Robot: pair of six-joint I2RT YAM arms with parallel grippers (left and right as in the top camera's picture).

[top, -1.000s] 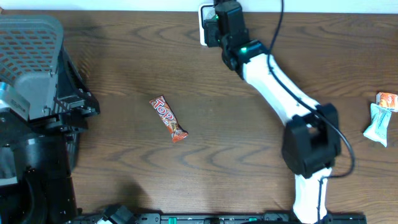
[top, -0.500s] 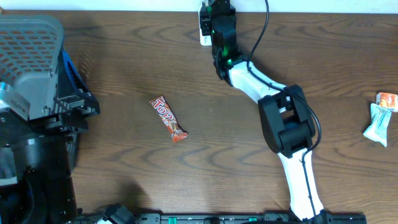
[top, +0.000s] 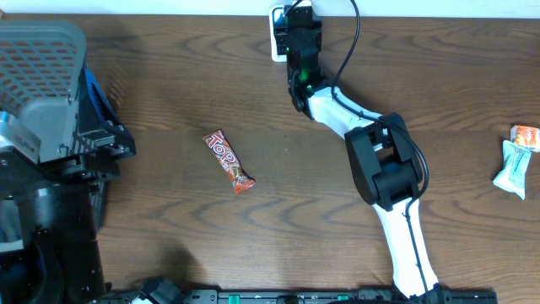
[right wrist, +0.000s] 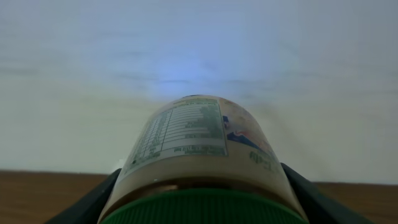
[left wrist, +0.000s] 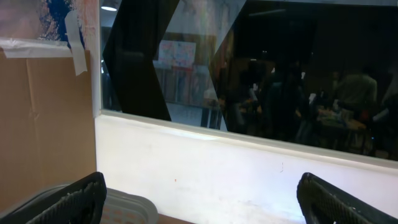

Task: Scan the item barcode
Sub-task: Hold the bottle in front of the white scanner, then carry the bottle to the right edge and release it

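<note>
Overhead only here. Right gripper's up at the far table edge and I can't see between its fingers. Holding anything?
Observer: Yes. The right wrist view shows the right gripper closed on a bottle with a green cap.
Operator: What's on the side of the bottle facing that camera?
Observer: A printed label panel with small text. I can't make out a barcode on it.
Operator: Left gripper?
Observer: The left gripper is open and holding nothing. Its camera faces a window.
</note>
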